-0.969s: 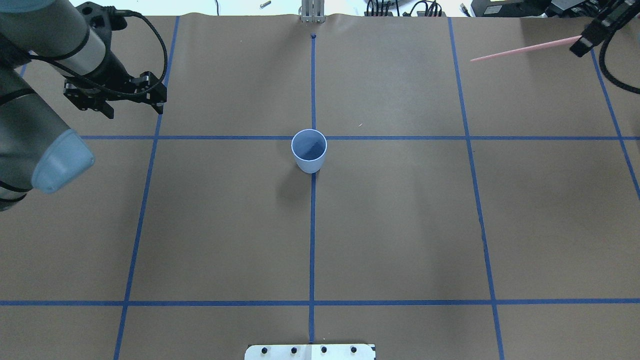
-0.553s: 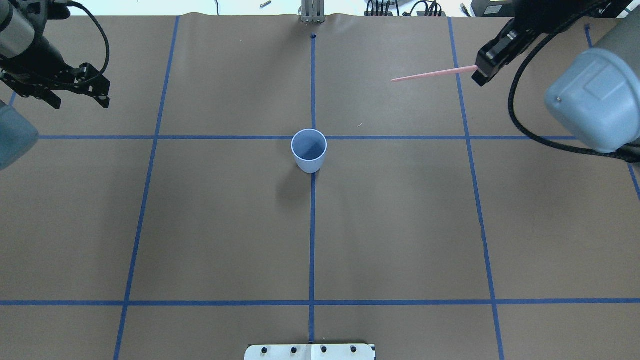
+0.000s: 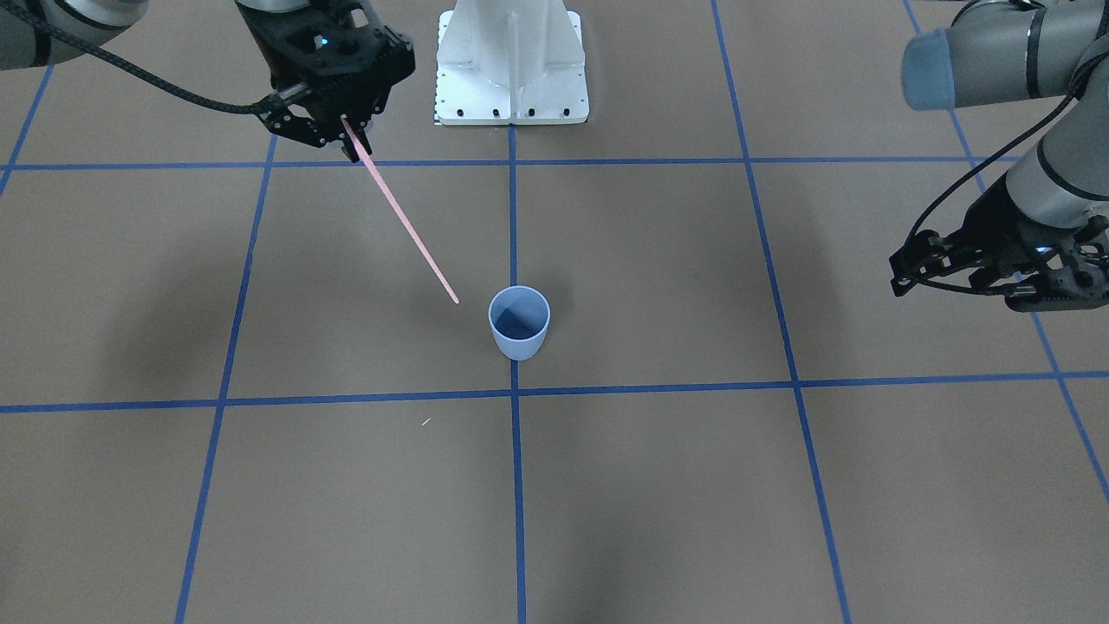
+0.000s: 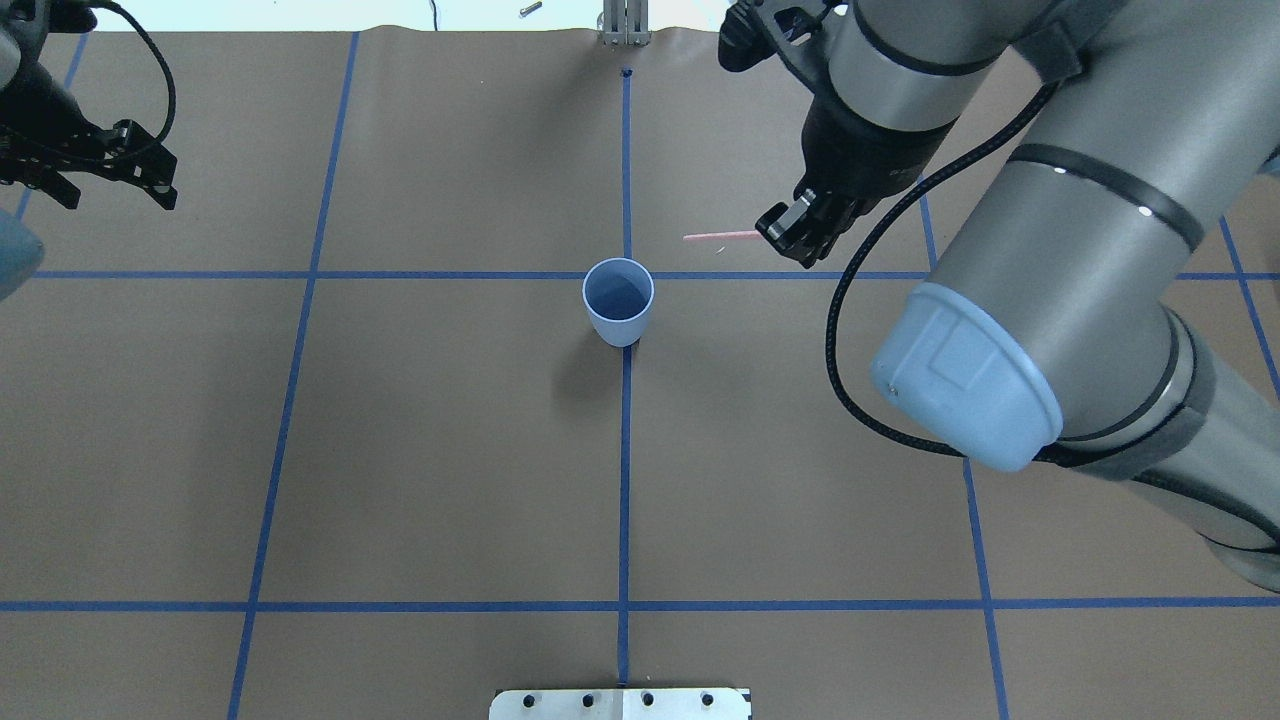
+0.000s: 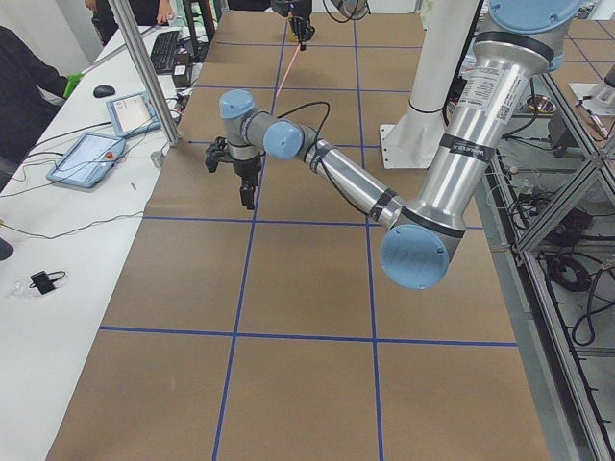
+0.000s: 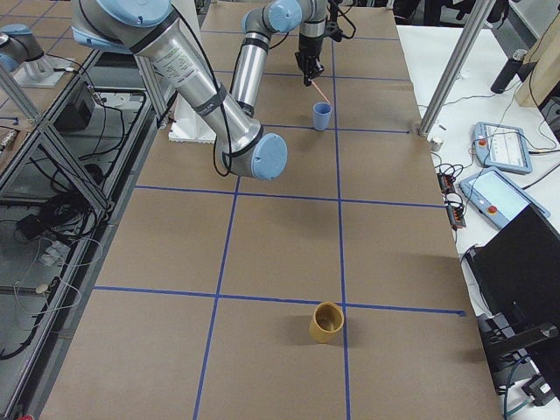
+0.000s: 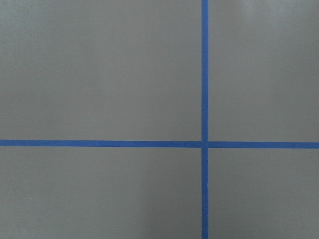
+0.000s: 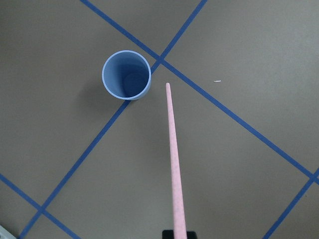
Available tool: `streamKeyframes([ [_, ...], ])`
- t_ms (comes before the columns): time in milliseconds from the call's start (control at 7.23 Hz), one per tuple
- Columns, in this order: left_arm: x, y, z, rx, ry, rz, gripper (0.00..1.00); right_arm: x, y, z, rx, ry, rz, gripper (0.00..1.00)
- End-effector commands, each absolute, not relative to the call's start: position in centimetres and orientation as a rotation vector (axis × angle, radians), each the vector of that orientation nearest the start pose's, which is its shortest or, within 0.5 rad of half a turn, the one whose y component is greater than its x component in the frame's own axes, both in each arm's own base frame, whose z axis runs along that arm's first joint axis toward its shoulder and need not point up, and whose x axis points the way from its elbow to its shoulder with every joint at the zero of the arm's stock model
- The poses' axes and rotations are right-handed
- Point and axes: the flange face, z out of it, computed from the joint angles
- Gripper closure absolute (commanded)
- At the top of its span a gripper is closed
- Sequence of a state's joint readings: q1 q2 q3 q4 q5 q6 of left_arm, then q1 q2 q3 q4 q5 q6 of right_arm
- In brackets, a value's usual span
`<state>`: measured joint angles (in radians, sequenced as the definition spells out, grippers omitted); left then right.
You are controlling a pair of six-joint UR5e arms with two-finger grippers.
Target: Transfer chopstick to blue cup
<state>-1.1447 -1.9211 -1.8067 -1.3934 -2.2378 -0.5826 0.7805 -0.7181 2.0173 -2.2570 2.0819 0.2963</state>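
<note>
The right pincer [image 3: 351, 147] is clamped on one end of the chopstick [image 3: 403, 221], a thin, straight, pale pink stick that slants down with its free tip near the blue cup [image 3: 519, 322]. This smooth, tapered plastic tumbler stands upright on the brown paper-covered desk [image 3: 693, 485]. The left pincer [image 4: 118, 198] hangs well apart from both, jaws spread, gripping nothing.

We find the blue cup [image 4: 618, 300] upright and empty. The pale pink chopstick [image 4: 722, 236] hangs slanted, its lower tip near the cup's two o'clock.
</note>
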Motion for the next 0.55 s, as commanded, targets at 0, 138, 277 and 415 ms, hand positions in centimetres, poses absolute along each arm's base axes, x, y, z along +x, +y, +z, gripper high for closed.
streamKeyframes([
  [0,17.5,-57.6,38.2,0.028,0.761,-0.013,0.02,-38.2,-44.4,7.0,0.252,-0.722,-0.666,1.0],
  [138,17.5,-57.6,38.1,0.03,0.762,-0.012,0.02,-39.2,-43.8,6.8,0.246,-0.739,-0.649,1.0],
  [277,17.5,-57.6,38.2,0.028,0.761,-0.013,0.02,-40.7,-44.0,6.9,0.249,-0.748,-0.648,1.0],
  [415,17.5,-57.6,38.4,0.026,0.76,-0.014,0.02,-42.4,-44.4,7.5,0.244,-0.742,-0.654,1.0],
])
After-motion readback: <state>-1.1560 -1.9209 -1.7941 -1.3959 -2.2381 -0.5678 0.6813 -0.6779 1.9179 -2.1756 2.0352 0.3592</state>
